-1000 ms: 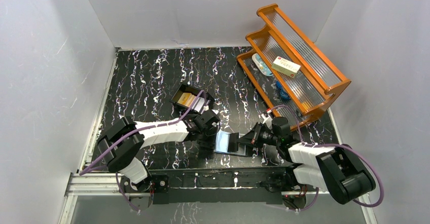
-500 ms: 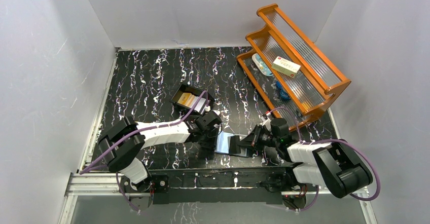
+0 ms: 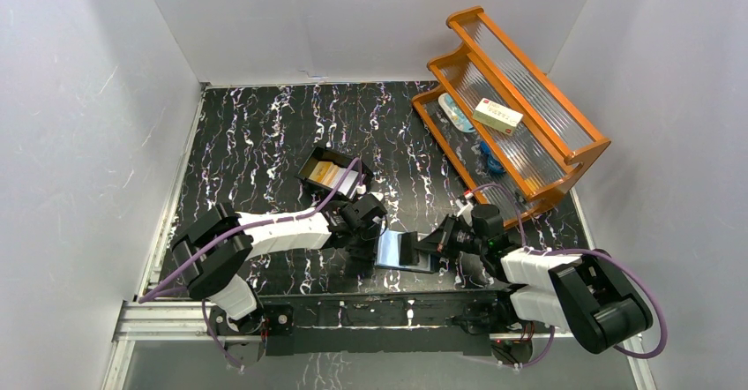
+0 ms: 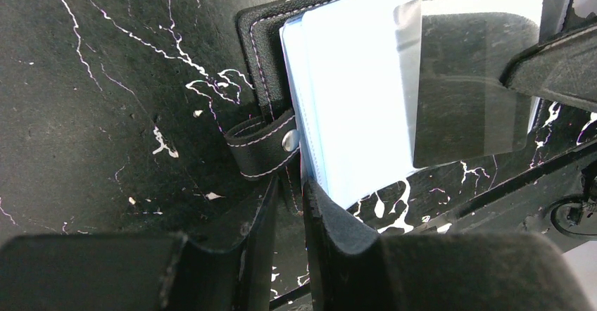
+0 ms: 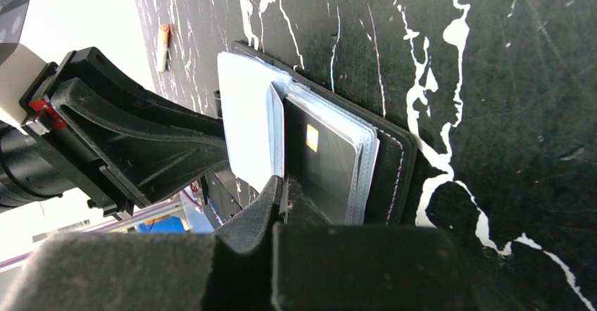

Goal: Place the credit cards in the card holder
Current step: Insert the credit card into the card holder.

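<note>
The card holder (image 3: pixel 401 251) lies open on the black marbled table between my two grippers. In the left wrist view its black cover (image 4: pixel 260 36), snap tab (image 4: pixel 271 146) and pale blue sleeves (image 4: pixel 352 100) show. My left gripper (image 3: pixel 370 234) (image 4: pixel 290 184) is shut on the cover's edge beside the tab. My right gripper (image 3: pixel 432 244) (image 5: pixel 281 183) is shut on the near edge of a clear sleeve standing up from the card holder (image 5: pixel 394 163). A dark credit card with a gold chip (image 5: pixel 324 160) sits in a sleeve. More credit cards (image 3: pixel 332 175) lie in a black box.
The rigid black box (image 3: pixel 310 168) stands just behind the left gripper. An orange rack (image 3: pixel 589 147) at the back right holds a cream-and-red carton (image 3: pixel 497 115) and small items. A small orange-tipped stick (image 5: pixel 163 46) lies on the table. White walls close in on three sides.
The right arm pushed slightly left toward the card holder half a second ago and has drawn back. The left arm and the card holder have barely moved.
</note>
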Tool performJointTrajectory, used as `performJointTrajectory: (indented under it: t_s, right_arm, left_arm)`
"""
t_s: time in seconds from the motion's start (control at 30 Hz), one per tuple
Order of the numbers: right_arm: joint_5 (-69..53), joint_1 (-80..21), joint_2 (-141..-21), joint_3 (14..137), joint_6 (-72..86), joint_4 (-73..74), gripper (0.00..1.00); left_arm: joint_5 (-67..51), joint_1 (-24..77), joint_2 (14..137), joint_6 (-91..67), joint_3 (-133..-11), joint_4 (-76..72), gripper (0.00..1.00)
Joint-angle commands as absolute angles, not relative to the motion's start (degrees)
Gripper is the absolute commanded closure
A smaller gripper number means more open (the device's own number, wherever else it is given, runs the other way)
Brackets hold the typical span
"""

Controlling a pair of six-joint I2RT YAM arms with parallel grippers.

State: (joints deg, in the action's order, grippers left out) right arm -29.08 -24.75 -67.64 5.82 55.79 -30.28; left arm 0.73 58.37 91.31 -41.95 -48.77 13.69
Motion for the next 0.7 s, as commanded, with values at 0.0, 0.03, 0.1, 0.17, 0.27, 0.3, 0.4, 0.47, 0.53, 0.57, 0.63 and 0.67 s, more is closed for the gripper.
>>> performJointTrajectory:
  t_s: [0.0, 0.03, 0.1, 0.17, 0.27, 0.3, 0.4, 0.47, 0.53, 0.57, 0.63, 0.67]
  right_arm:
    - [-26.99, -24.56, -68.49, 5.54, 55.76, -33.97, 1.0]
    - [-26.94, -24.6, -68.76, 5.46, 55.8, -34.5, 1.0]
    - [-27.01, -24.57, -69.3, 5.36, 56.04, -35.63, 1.0]
    - [-27.22, -24.56, -69.87, 5.53, 56.18, -36.17, 1.0]
    - [-26.91, -24.67, -70.45, 5.42, 55.74, -36.4, 1.0]
    - [-26.57, -24.65, -70.67, 5.25, 55.65, -36.72, 1.0]
    - [-26.78, -24.62, -72.61, 4.88, 55.88, -39.33, 1.0]
    - [-27.04, -24.74, -74.2, 4.35, 55.94, -42.45, 1.0]
    - [-27.26, -24.72, -75.73, 3.74, 56.17, -45.48, 1.0]
    - [-27.86, -24.75, -76.36, 3.74, 55.93, -46.65, 1.0]
    - [-28.89, -24.77, -76.9, 4.26, 55.41, -47.28, 1.0]
    - [-29.01, -24.75, -76.97, 4.56, 55.29, -46.66, 1.0]
  left_arm:
    - [1.36, 59.49, 93.67, -42.45, -45.97, 16.7, 0.81]
    - [1.35, 59.54, 93.67, -42.49, -46.1, 16.7, 0.81]
    - [1.32, 59.67, 93.72, -42.59, -46.25, 16.7, 0.81]
    - [1.19, 59.81, 93.85, -42.7, -46.42, 16.63, 0.81]
    - [1.05, 60.15, 93.9, -42.97, -46.74, 16.63, 0.81]
    - [1.05, 60.34, 93.89, -43.1, -46.85, 16.61, 0.81]
    - [1.32, 60.96, 94.52, -43.01, -47.17, 16.66, 0.81]
    - [1.8, 61.59, 95.02, -42.99, -47.55, 16.93, 0.81]
    - [2.14, 61.93, 95.19, -43.5, -47.29, 17.05, 0.81]
    - [2.38, 62.02, 95.05, -43.73, -47.03, 17.01, 0.81]
    - [2.72, 62.04, 94.49, -43.85, -46.61, 17.09, 0.81]
    - [2.93, 62.05, 94.23, -43.86, -46.42, 17.15, 0.81]
